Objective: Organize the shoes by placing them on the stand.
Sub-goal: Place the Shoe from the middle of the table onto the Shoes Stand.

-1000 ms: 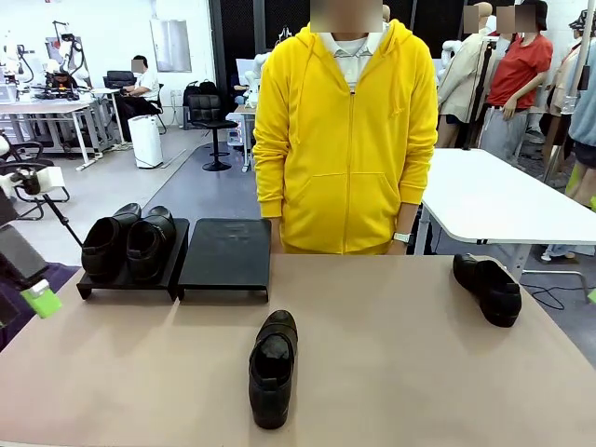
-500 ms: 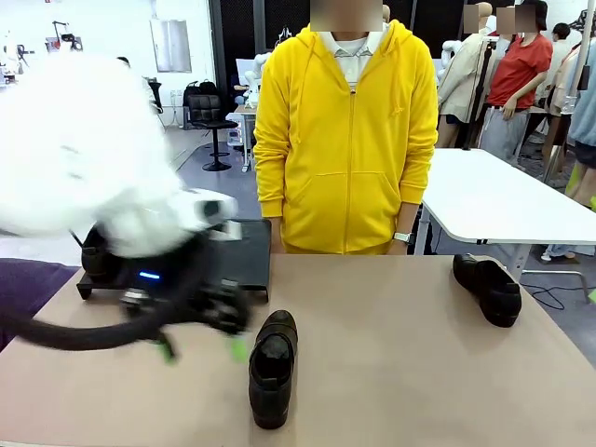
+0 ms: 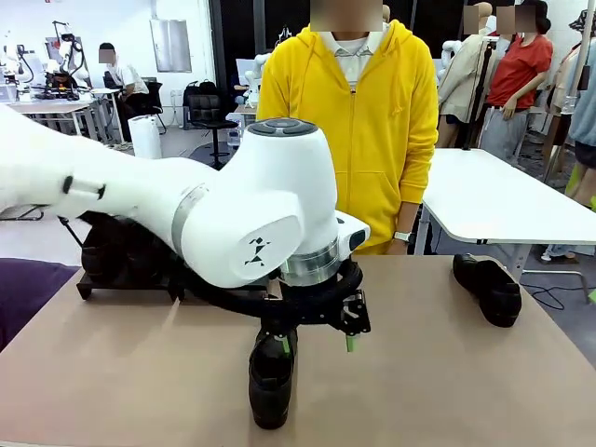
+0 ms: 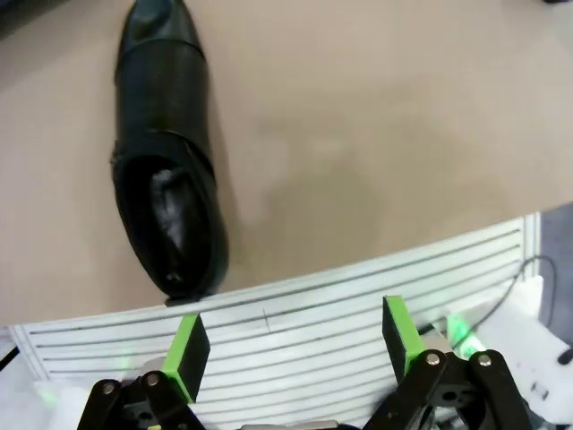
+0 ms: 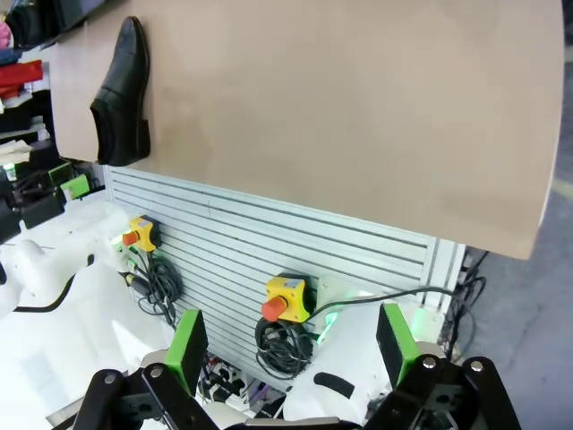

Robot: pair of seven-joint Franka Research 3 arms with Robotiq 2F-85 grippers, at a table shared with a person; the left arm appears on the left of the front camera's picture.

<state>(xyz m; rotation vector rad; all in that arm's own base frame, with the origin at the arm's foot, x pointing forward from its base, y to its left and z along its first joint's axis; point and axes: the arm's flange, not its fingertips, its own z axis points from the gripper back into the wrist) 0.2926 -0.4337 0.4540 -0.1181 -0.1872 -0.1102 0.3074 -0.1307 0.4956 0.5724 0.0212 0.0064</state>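
Note:
One black shoe (image 3: pixel 271 384) lies near the table's front edge at the middle, toe pointing away from me. My left gripper (image 3: pixel 318 344) hangs open just above its toe end and a little to its right, nothing between the green pads. In the left wrist view that shoe (image 4: pixel 166 170) lies beyond the left finger (image 4: pixel 188 346), off to the side of the gap. A second shoe (image 3: pixel 488 288) rests at the table's far right. The stand (image 3: pixel 86 285) at the far left is mostly hidden by my left arm, with dark shoes (image 3: pixel 102 251) on it. My right gripper (image 5: pixel 291 345) is open, off the table's edge.
A person in a yellow hoodie (image 3: pixel 346 130) stands at the far side, hands down. The right wrist view looks down past the table's edge (image 5: pixel 295 202) at a slatted panel with yellow emergency-stop boxes (image 5: pixel 286 297) and cables. A white table (image 3: pixel 507 200) stands behind on the right.
My left arm has swung in from the left edge to the middle of the table, and its gripper now hangs over the centre shoe. The arm now covers most of the stand.

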